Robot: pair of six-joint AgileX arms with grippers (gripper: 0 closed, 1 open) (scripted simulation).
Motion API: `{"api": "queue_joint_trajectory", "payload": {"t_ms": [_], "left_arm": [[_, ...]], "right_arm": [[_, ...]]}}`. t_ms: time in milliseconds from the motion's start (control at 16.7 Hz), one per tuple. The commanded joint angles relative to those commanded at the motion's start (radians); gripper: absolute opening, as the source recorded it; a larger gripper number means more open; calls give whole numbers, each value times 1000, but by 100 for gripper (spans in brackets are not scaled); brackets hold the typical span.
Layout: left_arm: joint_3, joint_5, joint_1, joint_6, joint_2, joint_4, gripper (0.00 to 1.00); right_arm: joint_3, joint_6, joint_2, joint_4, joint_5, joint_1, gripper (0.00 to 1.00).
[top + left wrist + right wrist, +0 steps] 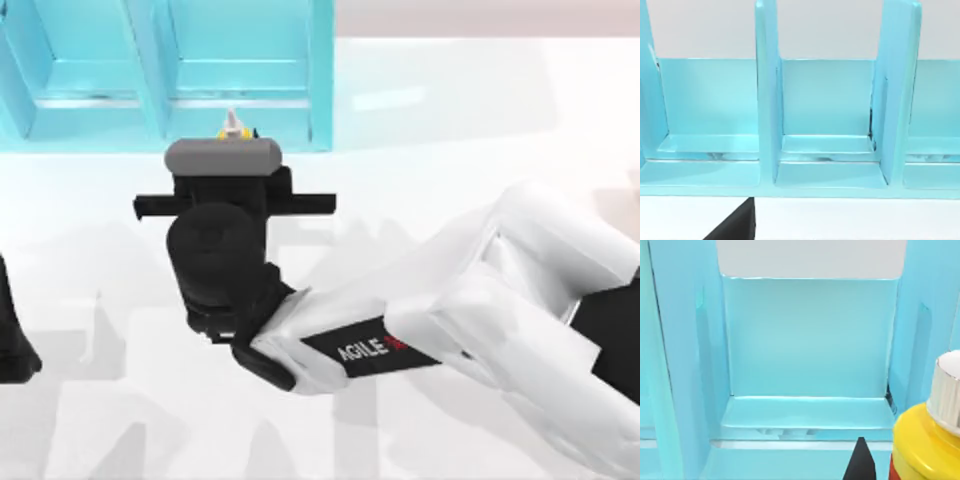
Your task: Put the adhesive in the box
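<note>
The right gripper (232, 140) is closed on the adhesive (233, 124), nozzle toward the box (240, 70), at its front edge.

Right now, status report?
Right gripper carrying adhesive at box front. Left arm parked at table's left edge. Compartment ahead open.

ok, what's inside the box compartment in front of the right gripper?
Nothing: its floor and back wall are bare in the box. The adhesive sits just outside, at the right gripper; the wrist hides the grip.
</note>
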Motion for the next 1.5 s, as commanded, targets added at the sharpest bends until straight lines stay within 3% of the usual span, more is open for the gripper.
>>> {"api": "queue_joint_trajectory", "payload": {"t_ms": [300, 600, 900, 1500], "left_arm": [[0, 0, 0, 0, 0, 0, 100], [0, 0, 0, 0, 0, 0, 100], [0, 0, 0, 0, 0, 0, 100], [0, 0, 0, 0, 0, 0, 100]], "right_arm": [[-16, -2, -33, 27, -58, -39, 0], [-108, -15, -173, 125, -361, -241, 0], [-238, -34, -300, 232, -867, -591, 0], [-541, -66, -361, 343, -2080, -1474, 0]]}}
